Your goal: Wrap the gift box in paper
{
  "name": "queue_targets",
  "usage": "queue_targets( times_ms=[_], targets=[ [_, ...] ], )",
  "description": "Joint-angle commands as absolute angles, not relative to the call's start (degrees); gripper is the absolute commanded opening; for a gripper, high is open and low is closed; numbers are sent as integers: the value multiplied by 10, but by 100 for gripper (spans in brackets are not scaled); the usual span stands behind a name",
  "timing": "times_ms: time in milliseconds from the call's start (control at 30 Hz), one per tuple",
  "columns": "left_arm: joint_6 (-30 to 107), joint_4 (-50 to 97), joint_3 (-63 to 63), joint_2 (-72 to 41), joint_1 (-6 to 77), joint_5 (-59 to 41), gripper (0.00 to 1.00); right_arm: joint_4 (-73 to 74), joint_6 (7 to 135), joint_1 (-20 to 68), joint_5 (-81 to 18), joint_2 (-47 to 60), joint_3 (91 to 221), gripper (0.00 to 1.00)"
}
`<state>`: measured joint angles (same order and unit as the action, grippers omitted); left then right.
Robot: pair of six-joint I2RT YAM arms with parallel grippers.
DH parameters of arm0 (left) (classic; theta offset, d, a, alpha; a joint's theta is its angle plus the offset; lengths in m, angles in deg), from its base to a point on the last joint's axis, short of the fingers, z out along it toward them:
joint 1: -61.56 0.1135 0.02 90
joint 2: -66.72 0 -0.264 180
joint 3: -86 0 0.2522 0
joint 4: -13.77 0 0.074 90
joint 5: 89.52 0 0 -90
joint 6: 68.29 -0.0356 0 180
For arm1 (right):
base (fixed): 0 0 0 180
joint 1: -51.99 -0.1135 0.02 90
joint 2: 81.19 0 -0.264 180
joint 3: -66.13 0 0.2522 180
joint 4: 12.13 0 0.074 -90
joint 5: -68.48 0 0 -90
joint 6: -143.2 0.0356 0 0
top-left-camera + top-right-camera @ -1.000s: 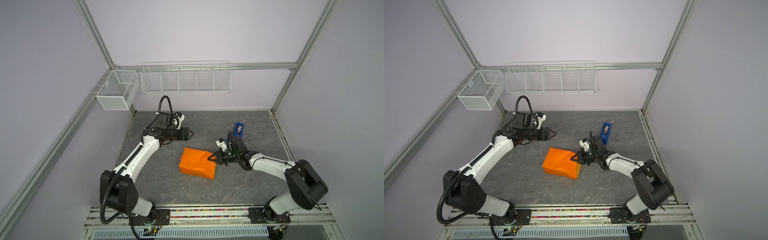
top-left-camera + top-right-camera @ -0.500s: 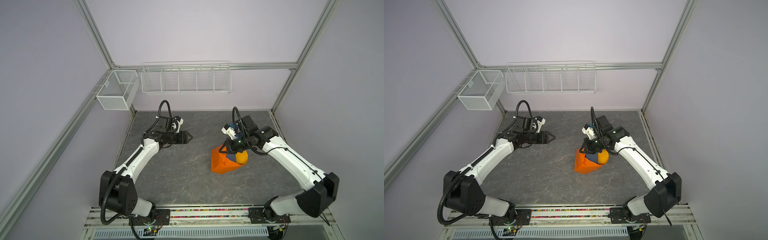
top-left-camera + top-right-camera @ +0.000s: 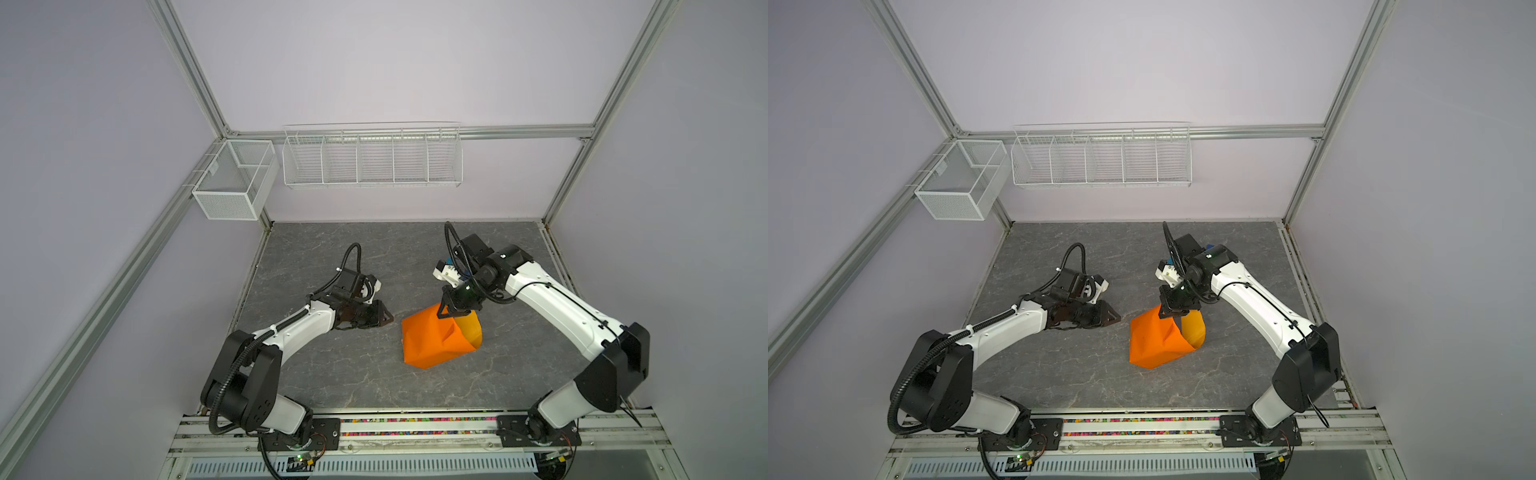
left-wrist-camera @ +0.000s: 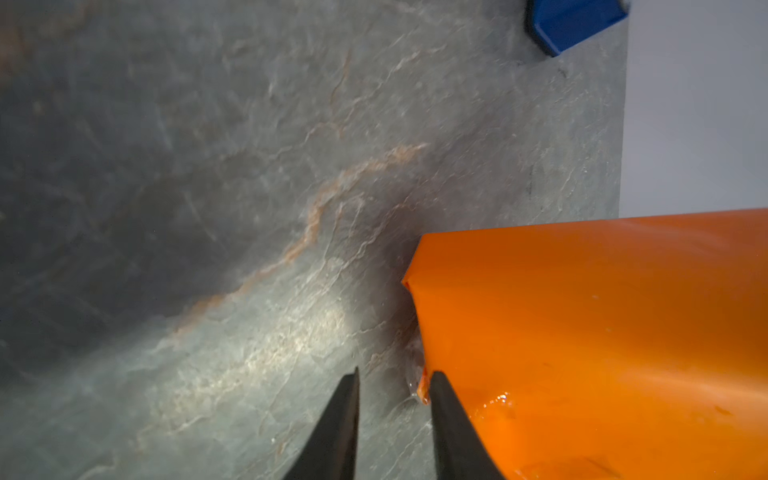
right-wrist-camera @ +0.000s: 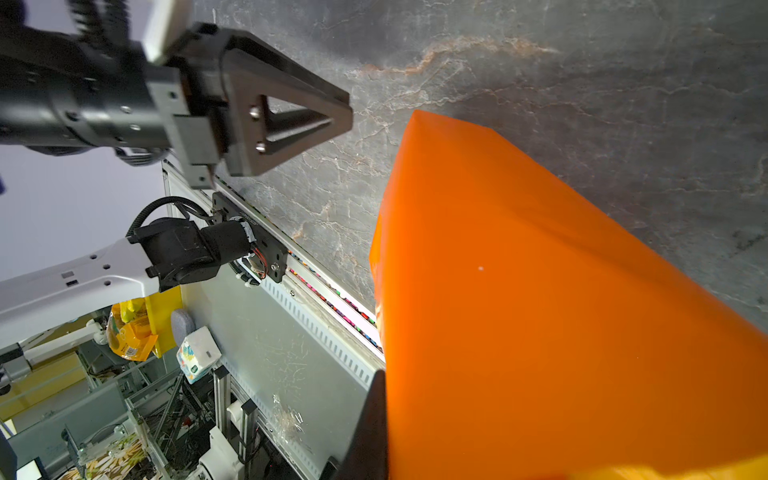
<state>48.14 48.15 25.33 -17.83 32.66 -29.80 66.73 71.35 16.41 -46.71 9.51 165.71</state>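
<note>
Two risks stand out: the thin paper (image 3: 432, 340) could tear or slip where the right pincer (image 3: 451, 309) pinches its top fold shut, and the gift box, hidden and probably inside, could drop out of the loose open side. The bundle hangs right of centre, its low corner at the tabletop (image 3: 332, 374). The right arm reaches steeply down; the left arm is low and slants down, the left pincer (image 3: 386, 318) narrow, empty, just beside the paper
</note>
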Motion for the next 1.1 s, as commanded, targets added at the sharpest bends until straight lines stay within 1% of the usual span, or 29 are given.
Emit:
queue_targets(
  times_ms=[0,33,67,133,200,267,300,400,533,600,667,733,800,833,900,967,1067],
  targets=[
    [516,432,277,-177,319,-305,23,670,723,135,-459,115,1681,7],
    [520,427,285,-178,316,-305,21,669,728,125,-453,121,1686,7],
    [521,426,292,-180,314,-302,18,669,734,116,-450,125,1691,9],
    [525,426,304,-185,313,-291,14,661,746,97,-450,134,1702,14],
    [523,424,314,-191,313,-289,13,650,757,80,-456,141,1715,19],
    [528,413,326,-192,313,-295,13,642,768,69,-470,145,1734,28],
    [533,405,331,-191,313,-297,13,638,772,67,-478,144,1740,30],
    [543,385,343,-188,311,-307,12,636,778,66,-494,130,1756,42],
    [549,369,353,-192,307,-321,11,676,770,74,-445,108,1780,49],
    [552,363,356,-198,304,-327,10,690,769,84,-428,95,1775,49],
    [553,361,356,-204,299,-329,9,711,768,91,-387,80,1770,47],
    [555,358,358,-208,295,-329,9,728,768,95,-349,69,1766,44],
    [555,358,358,-212,293,-327,8,728,768,99,-339,62,1757,40],
    [556,356,357,-214,292,-327,8,723,771,101,-337,57,1746,37],
    [557,356,353,-220,291,-329,8,691,777,104,-362,54,1717,35],
    [556,359,347,-224,289,-329,8,661,789,104,-407,60,1697,38],
    [557,369,345,-215,289,-322,8,615,813,103,-447,63,1674,40]
  ],
)
